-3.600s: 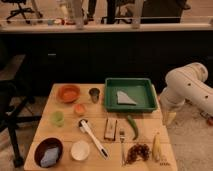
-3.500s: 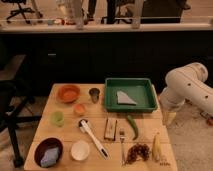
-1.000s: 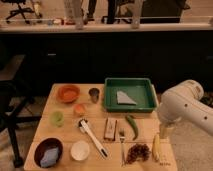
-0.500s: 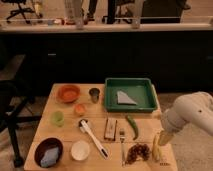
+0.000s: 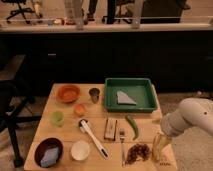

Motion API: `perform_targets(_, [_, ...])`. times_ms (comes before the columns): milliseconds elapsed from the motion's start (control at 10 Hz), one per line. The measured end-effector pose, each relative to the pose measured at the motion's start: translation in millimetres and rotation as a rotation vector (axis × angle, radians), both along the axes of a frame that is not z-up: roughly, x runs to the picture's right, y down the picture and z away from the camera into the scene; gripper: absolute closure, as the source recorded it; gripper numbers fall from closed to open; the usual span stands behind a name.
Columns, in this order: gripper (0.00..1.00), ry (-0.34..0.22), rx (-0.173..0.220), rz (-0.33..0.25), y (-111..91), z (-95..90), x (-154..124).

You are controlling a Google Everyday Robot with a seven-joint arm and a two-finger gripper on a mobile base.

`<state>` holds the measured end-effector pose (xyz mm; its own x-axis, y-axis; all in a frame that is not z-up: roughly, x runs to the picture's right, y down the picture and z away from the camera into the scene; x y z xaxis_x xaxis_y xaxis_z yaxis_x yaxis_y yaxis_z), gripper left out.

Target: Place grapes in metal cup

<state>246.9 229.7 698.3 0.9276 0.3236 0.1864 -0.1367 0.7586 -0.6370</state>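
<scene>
The grapes [image 5: 137,151], a dark reddish-brown bunch, lie on the wooden table [image 5: 66,134] near its front edge, right of centre. The metal cup [image 5: 94,94], small and dark grey, stands upright at the back of the table, just left of the green tray [image 5: 129,81]. My white arm [image 5: 196,116] reaches in from the right. My gripper [image 5: 160,142] points down at the table's front right corner, just right of the grapes and far from the cup. It hangs over the pale corn cob, which it largely hides.
An orange bowl [image 5: 68,93], a small orange cup [image 5: 79,109] and a light green cup [image 5: 58,117] stand at the left. A white brush [image 5: 93,136], a brown bar [image 5: 110,128], a fork [image 5: 122,145] and a green chili [image 5: 133,126] lie mid-table. A dark bowl [image 5: 48,151] and a white bowl [image 5: 80,150] sit front left.
My arm has swung from beside the tray down to the table's front right corner, bringing the gripper low next to the grapes. Nothing on the table has moved.
</scene>
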Motion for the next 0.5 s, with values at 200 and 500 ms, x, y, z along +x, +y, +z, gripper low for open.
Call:
perform_targets(200, [0.20, -0.006, -0.008, 0.000, 2.8, 0.3, -3.3])
perform_targets(500, [0.20, -0.007, -0.007, 0.000, 2.5, 0.2, -3.7])
